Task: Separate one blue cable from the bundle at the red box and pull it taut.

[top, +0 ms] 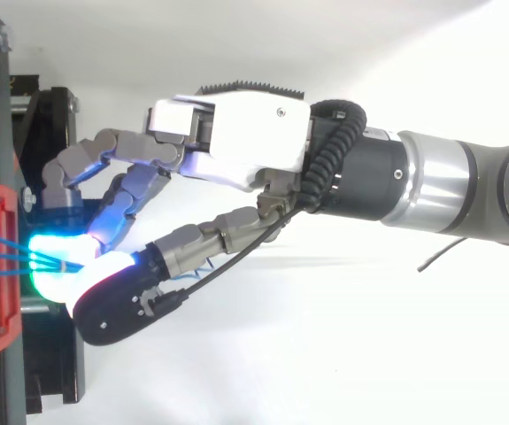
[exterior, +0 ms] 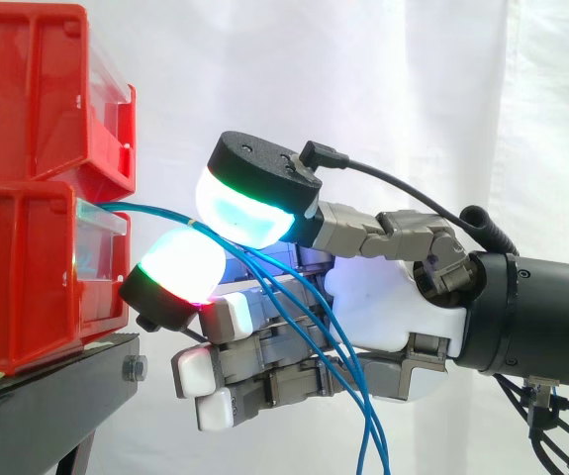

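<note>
We find several blue cables (exterior: 150, 209) running together from the lower red bin (exterior: 27, 287) into the hand's (exterior: 393, 307) pinching pads (exterior: 249, 203), then drooping downward. The bin sits on a black stand (exterior: 47, 386), with a white curtain (exterior: 413, 89) behind.

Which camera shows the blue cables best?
Side view: the cables run from the lower red bin, across the hand, then hang down. The top view has short stretches at the bin before the hand's glow swallows them.
</note>
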`<action>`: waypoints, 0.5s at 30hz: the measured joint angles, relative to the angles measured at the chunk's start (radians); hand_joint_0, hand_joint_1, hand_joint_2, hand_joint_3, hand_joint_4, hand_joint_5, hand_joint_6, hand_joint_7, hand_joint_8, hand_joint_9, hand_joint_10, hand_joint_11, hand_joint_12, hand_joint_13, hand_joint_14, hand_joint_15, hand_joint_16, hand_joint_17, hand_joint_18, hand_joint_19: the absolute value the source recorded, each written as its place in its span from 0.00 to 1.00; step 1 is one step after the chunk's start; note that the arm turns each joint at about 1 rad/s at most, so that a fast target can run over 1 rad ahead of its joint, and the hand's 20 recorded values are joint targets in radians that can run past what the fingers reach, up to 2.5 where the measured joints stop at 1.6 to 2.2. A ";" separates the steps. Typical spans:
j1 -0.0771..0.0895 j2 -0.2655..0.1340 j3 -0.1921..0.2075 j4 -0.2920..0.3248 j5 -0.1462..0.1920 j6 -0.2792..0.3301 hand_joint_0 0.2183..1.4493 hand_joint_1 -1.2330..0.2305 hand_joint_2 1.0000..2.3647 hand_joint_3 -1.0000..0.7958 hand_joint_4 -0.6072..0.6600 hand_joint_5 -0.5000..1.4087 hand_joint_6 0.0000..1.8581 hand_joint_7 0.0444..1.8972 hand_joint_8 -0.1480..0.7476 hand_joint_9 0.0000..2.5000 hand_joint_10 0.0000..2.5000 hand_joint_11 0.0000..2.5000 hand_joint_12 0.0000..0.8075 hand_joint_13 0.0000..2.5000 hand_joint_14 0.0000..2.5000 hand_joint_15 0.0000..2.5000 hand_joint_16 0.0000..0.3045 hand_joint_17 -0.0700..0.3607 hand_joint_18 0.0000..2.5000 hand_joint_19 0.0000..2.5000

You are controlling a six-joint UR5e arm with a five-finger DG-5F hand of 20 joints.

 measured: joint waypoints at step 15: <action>0.002 0.000 -0.002 -0.010 0.000 0.007 0.32 0.39 0.01 0.38 0.62 0.18 0.47 0.60 0.54 0.47 0.01 0.42 0.50 0.39 0.01 0.26 0.16 0.41 0.29 0.31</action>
